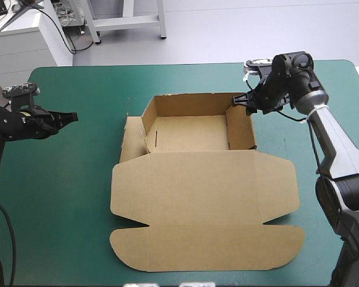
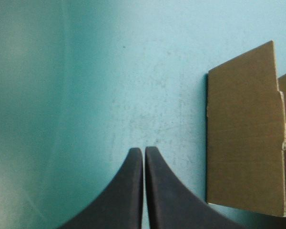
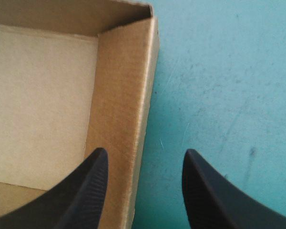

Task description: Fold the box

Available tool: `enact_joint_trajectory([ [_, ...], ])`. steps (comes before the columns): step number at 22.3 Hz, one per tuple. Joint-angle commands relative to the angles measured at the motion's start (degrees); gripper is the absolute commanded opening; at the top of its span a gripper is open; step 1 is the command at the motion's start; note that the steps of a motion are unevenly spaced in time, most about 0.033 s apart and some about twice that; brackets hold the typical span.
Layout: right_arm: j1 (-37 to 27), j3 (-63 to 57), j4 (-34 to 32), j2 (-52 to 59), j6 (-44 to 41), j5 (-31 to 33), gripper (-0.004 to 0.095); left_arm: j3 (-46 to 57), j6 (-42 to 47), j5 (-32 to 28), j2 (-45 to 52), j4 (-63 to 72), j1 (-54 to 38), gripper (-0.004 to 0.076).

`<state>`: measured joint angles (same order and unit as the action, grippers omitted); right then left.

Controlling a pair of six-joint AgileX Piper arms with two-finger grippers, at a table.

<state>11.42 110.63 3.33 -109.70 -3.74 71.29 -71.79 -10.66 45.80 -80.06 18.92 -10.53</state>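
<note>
Jaws: left jaws pressed together, empty, over bare surface (image 1: 66,191) near the upright left flap (image 2: 243,138); right jaws spread astride the raised right wall (image 3: 121,109). Item: box (image 1: 203,197), mid-surface, tray (image 1: 191,103) at the far side, lid flat toward the near edge. Tray contents: nothing. Risk: a closing pinch may drag the light box sideways or buckle the wall.

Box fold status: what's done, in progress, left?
Done: the box has far, left and right walls raised into a tray. In hand: the right gripper, open, straddles the right wall; the left gripper is shut, clear of the board. Left: the flap outside the left wall stands up, and the lid is flat.
</note>
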Motion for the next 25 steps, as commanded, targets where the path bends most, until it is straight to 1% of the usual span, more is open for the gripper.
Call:
enact_joint_trajectory([
  [1,0.0,-0.6,1.2,1.6,0.0,-1.3,0.0455,-1.8,-3.0,-1.7,1.3,6.1,-0.5,-0.0002],
  [3,0.0,-0.7,5.0,0.1,0.0,-2.7,0.0455,-1.8,-4.2,-1.7,1.1,8.1,-0.5,-0.0002],
  [5,0.0,-0.7,7.1,-1.6,0.3,-3.8,0.0455,-1.8,-5.0,-1.7,1.0,8.2,-0.5,-0.0002],
  [8,0.0,-0.7,7.2,-4.1,1.1,-3.3,0.0454,-1.8,-5.0,-1.6,1.0,7.6,-0.5,-0.0002],
  [9,0.0,-0.7,7.6,-4.6,4.7,-3.6,0.0453,-1.8,-5.0,-1.6,1.0,7.6,-0.5,-0.0002],
  [10,0.0,-0.7,7.8,-4.6,5.1,-4.0,0.0444,-1.8,-5.0,-1.6,1.0,7.6,-0.5,-0.0002],
  [11,0.0,-0.7,7.9,-4.7,3.1,-5.0,0.0391,-1.8,-5.0,-1.6,1.0,7.6,-0.5,-0.0004],
  [12,0.0,-0.7,7.9,-4.7,3.1,-5.1,0.0342,-1.8,-5.0,-1.6,1.0,7.6,-0.5,-0.0004],
  [13,0.0,-0.6,7.8,-4.7,3.7,-4.8,0.0196,-1.8,-4.9,-1.6,1.0,7.6,-0.5,-0.0004],
  [14,0.0,-0.6,7.8,-4.7,3.7,-4.3,0.0125,-1.8,-4.9,-1.6,1.0,7.6,-0.5,-0.0004],
  [15,0.0,-0.6,6.9,-4.8,3.7,-3.7,-0.0017,-1.8,-4.9,-1.6,1.0,7.6,-0.5,-0.0007],
  [19,-0.1,0.0,6.0,-4.7,3.7,0.4,-0.0008,-1.8,-4.9,-2.0,1.0,7.6,-0.5,-0.0007],
  [25,-0.3,0.7,5.8,-0.4,4.2,0.4,-0.0017,-1.8,-4.9,-2.0,1.0,7.2,-0.5,0.0000],
])
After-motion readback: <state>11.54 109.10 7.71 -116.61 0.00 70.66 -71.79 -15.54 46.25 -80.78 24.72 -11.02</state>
